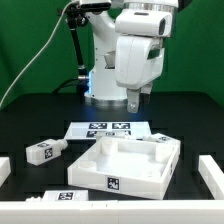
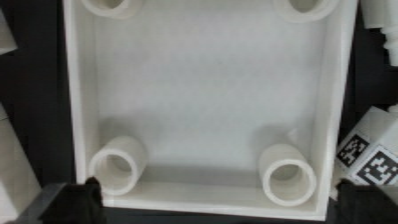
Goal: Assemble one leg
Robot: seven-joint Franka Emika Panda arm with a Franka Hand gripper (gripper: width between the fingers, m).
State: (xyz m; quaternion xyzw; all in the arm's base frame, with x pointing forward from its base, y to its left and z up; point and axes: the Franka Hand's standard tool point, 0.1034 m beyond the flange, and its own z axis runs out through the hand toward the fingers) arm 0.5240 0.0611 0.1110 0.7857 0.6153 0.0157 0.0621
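Leg [image 1: 45, 151], lying on the desk [image 1: 30, 115] well apart from my open, empty claw [image 1: 136, 100]: I judge it light, stiff, slick plastic, best pinched across its middle.

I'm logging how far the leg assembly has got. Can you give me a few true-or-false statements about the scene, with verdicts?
1. The gripper holds a leg. False: it is open and empty, hanging above the tabletop.
2. The tabletop lies hollow side up, with round sockets showing. True.
3. A leg lies on its side on the table, to the exterior view's left of the tabletop. True.
4. A leg stands in one of the sockets. False: every socket seen in the wrist view is empty.
5. The marker board rests on the tabletop. False: it lies flat on the table behind it, toward the robot's base.
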